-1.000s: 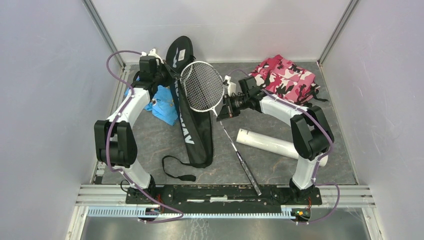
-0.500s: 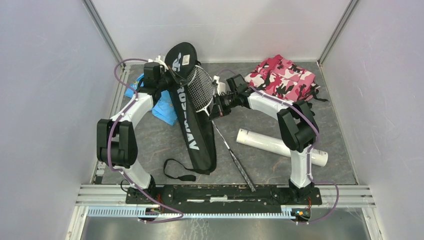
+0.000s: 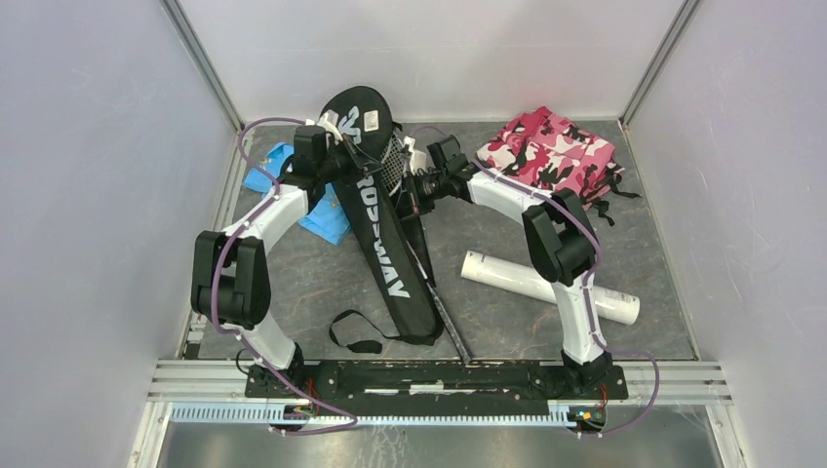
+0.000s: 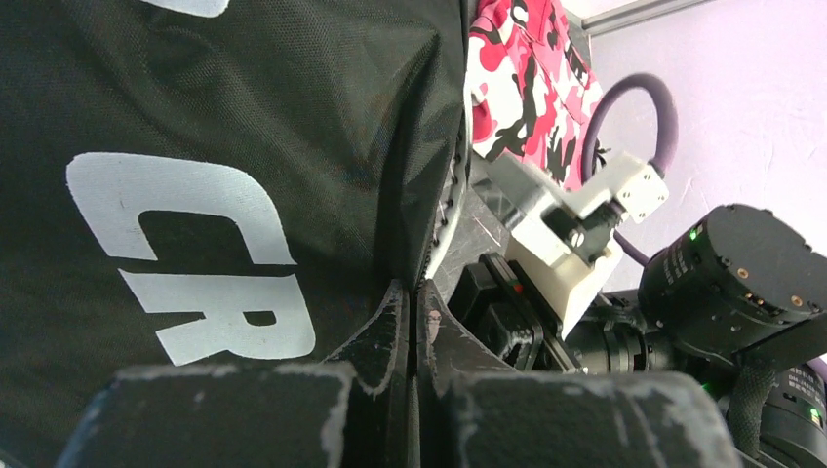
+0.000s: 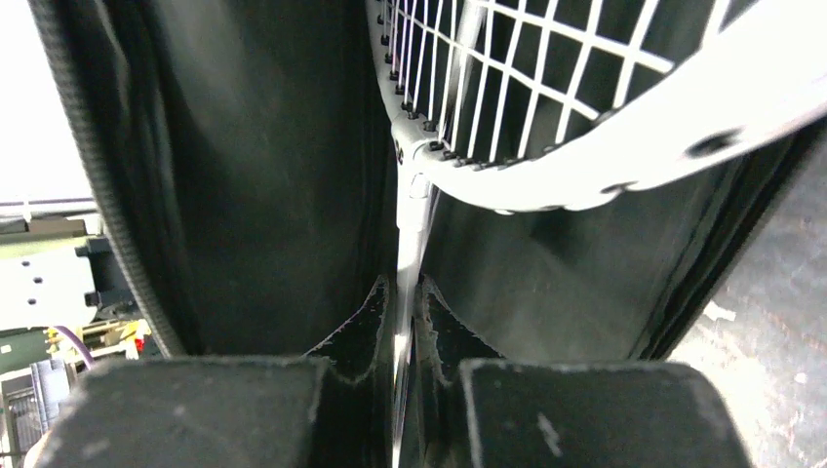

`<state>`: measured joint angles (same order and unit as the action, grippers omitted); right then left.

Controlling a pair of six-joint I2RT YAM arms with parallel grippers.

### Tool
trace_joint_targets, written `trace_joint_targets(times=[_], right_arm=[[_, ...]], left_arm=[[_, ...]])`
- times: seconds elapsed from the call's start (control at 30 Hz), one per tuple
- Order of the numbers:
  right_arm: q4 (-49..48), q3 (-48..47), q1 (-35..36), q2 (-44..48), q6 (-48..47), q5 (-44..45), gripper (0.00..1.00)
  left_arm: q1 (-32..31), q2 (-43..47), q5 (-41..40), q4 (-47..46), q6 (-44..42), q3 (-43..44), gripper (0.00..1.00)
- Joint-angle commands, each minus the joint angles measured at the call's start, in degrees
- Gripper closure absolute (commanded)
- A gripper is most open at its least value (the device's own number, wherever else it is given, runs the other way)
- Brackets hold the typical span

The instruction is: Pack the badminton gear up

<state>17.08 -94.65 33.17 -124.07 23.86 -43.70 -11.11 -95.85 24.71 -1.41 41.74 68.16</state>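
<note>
Far centre | left jaws pinch racket bag [image 3: 390, 263] edge | right jaws clamp racket [image 5: 585, 171] shaft

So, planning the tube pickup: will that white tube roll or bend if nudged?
Probably rolls: the white tube is round and lies on its side on the flat table, so a sideways push would likely roll it. It looks stiff, so it should lift without bending. Its smooth surface may slip in a pinch.

racket [image 3: 394, 170] head mostly hidden by bag [image 3: 388, 261] fr. top, cut off in r wrist view.
</note>
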Motion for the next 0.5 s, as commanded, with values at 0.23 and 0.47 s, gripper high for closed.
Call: trace_joint_targets(times=[0.23, 0.47], right_arm=[[-11.0, -11.4, 0.4, -4.4, 6.0, -2.8, 0.94], [-16.6, -13.1, -0.2, -6.0, 8.8, -2.9, 0.84]], left_arm=[[-1.7, 0.9, 2.1, -2.1, -0.7, 1.0, 0.98], [-1.8, 0.2, 3.3, -1.2, -1.8, 1.8, 0.98]])
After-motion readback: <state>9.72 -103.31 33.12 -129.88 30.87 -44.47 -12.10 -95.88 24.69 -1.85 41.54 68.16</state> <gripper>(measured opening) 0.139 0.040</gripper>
